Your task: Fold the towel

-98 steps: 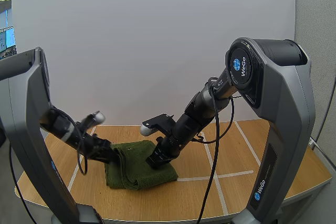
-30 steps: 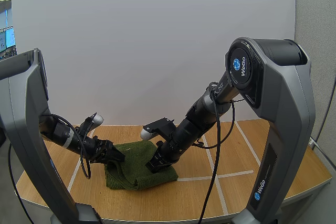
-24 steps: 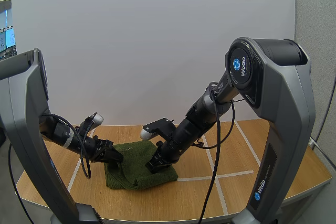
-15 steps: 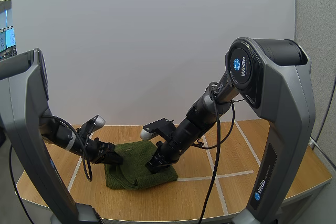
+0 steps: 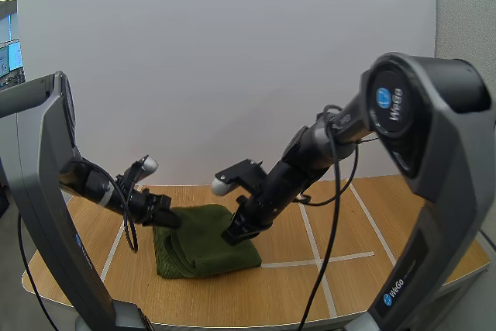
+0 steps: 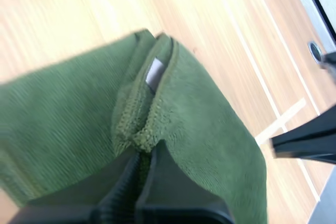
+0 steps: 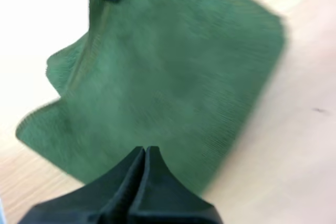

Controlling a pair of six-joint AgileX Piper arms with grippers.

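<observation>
The wooden table (image 5: pixel 349 222), crossed by white tape lines (image 5: pixel 335 257), carried the dark green towel (image 5: pixel 203 244), which lay folded in a thick bundle on the left half, between my two arms. My left gripper (image 6: pixel 140 151) reached in low at the towel's left rear edge, and its fingers were clenched on a doubled hem there, with the cloth bunched up at the tips. A small pale label (image 6: pixel 154 73) sat in the fold just past that pinch. My right gripper (image 7: pixel 145 151) was lifting at a slant off the right part of the towel, near its right edge. Its fingers lay pressed together as one dark wedge, the tip just above the upper layer, with no cloth visible between them. The two grippers stood apart, with the middle of the towel between them.
</observation>
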